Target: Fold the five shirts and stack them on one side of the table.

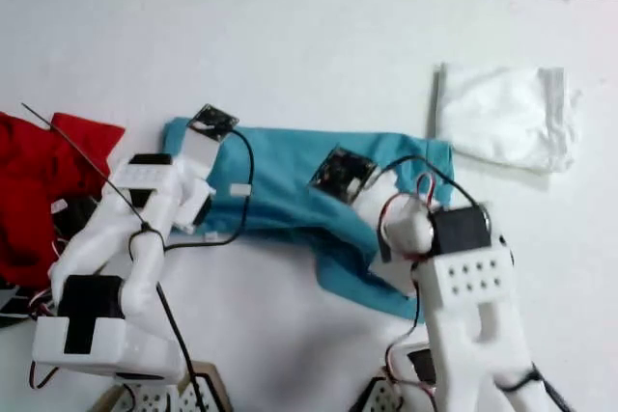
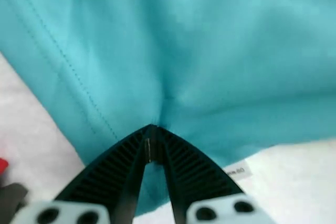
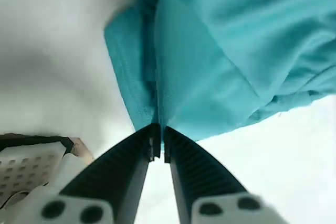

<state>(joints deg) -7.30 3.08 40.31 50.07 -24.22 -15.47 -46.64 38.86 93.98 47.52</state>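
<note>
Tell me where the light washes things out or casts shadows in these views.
High view: white shirt nearly blends into the bright table. Left wrist view: teal shirt evenly lit, a dark crease by the jaws. Right wrist view: table partly shaded grey.

Red shirt (image 1: 39, 176) cut off by pic edge, teal shirt (image 1: 280, 195) partly under arms

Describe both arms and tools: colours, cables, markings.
Left arm and right arm: white printed shells, black servo blocks. A black cable runs along the left; red and black wires loop at the right's wrist, where a white plate has rows of round holes. Left tool and right tool: black, ribbed, tapering fingers on white bases with round holes.
</note>
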